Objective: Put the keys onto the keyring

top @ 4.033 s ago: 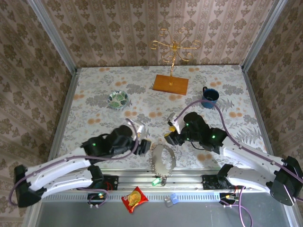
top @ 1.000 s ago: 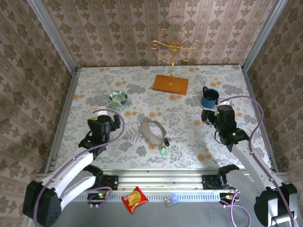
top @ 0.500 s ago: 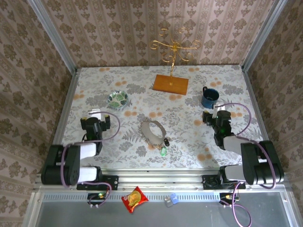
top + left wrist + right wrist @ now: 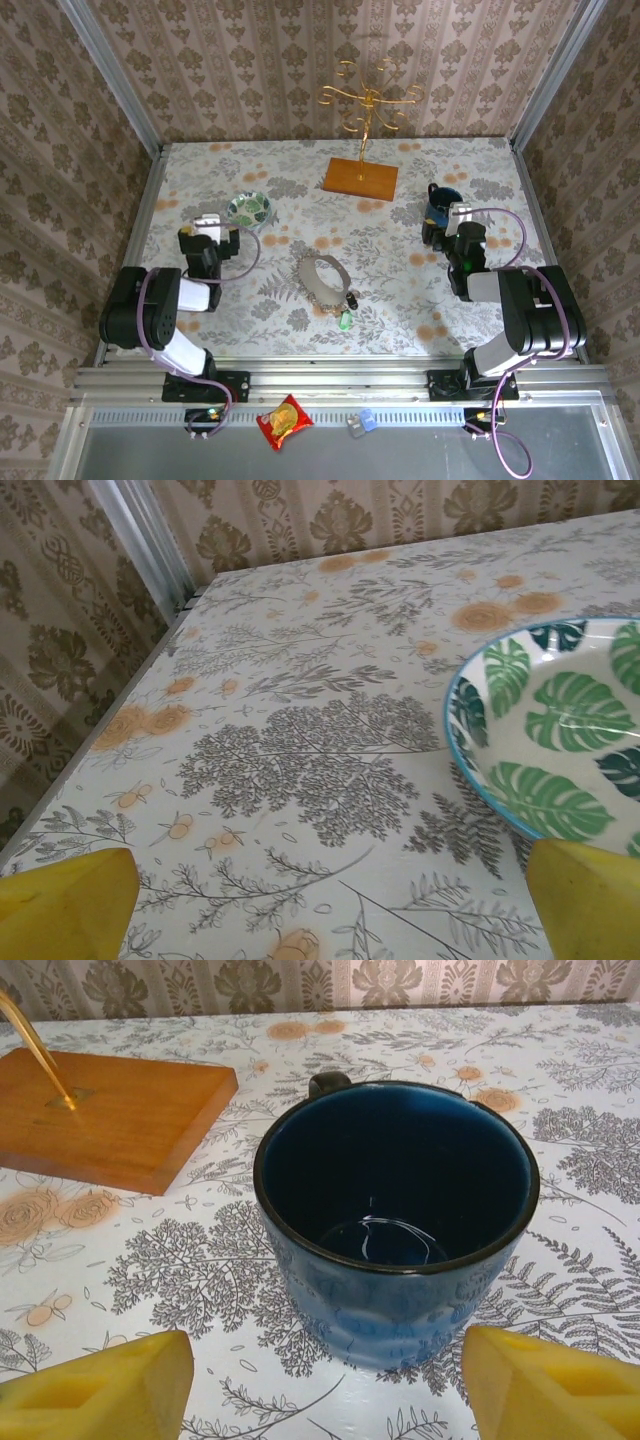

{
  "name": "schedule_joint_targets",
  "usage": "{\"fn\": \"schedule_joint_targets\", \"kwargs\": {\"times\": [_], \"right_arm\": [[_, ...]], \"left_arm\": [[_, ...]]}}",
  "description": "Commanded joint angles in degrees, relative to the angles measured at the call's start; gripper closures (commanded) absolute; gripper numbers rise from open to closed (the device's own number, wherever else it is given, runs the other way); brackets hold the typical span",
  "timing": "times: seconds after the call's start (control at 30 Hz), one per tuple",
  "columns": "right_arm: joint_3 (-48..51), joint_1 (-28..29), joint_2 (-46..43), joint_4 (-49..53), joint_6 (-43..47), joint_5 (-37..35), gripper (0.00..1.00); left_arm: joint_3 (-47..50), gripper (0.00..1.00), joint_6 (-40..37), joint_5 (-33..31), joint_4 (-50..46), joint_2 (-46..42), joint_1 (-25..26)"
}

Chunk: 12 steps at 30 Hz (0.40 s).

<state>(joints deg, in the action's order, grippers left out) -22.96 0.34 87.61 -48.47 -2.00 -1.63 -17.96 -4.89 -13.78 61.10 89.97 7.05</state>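
Observation:
The keyring [image 4: 318, 278], a grey-brown strap loop, lies flat in the middle of the table. A green-headed key [image 4: 344, 320] and a small black key [image 4: 352, 297] lie at its near right end, by the metal ring. My left gripper [image 4: 207, 231] rests far to the left of it, open, its yellow fingertips [image 4: 65, 905] wide apart over bare tablecloth. My right gripper [image 4: 456, 222] rests far to the right, open too, its fingertips [image 4: 100, 1390] spread just short of a blue mug [image 4: 395, 1220]. Nothing is between either pair of fingers.
A leaf-patterned bowl [image 4: 249, 209] sits just beyond the left gripper [image 4: 330, 920]. The blue mug [image 4: 442, 205] stands in front of the right gripper [image 4: 325, 1400]. The gold wire stand [image 4: 368, 100] on its wooden base [image 4: 360, 178] is at the back. A red snack packet [image 4: 284, 420] lies below the table edge.
The keyring with the keys went from the near edge, between both grippers, to the table's middle. Both arms then drew back and folded up at the sides, grippers open.

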Motion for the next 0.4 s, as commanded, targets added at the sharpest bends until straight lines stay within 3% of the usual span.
{"fn": "schedule_joint_targets", "kwargs": {"times": [0.0,0.03,0.2,0.37], "right_arm": [[-0.51,-0.21,0.15,-0.21,-0.40,-0.48,0.18],[-0.51,-0.23,-0.02,-0.15,-0.37,-0.46,0.01],[-0.59,-0.16,0.19,0.04,-0.33,-0.61,0.00],[-0.51,-0.08,0.01,-0.13,-0.29,-0.66,0.00]], "left_arm": [[0.04,0.00,-1.48,-2.84,2.77,0.58,0.12],[-0.70,0.00,-1.09,-2.41,1.16,0.31,-0.20],[-4.36,0.00,1.43,6.50,-7.81,-0.49,-4.39],[-3.85,0.00,1.05,7.38,-7.04,-0.73,-4.51]]}}
